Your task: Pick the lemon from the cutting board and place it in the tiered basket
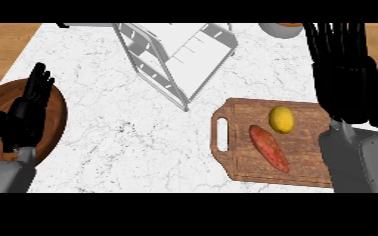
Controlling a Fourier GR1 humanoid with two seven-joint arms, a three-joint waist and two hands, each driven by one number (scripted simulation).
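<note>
Smooth oval lemon (281,119) on grained wooden cutting board (295,172); wire tiered basket (177,55) nearby.

No text, label, brand, number or sign can be read on anything here.

One lemon (281,119), one sweet potato (269,148)

White marble-look counter (111,130) with fine grey veining, smooth. Dark-stained wood cutting board (295,167) at near right showing grain, carrying smooth matt yellow lemon (281,119) and rough-looking reddish sweet potato (269,148); brown wooden bowl (53,122) at left, faint sheen. Pale grey metal-look tiered basket (177,60) at far centre; matt black hands, grey forearms.
</note>
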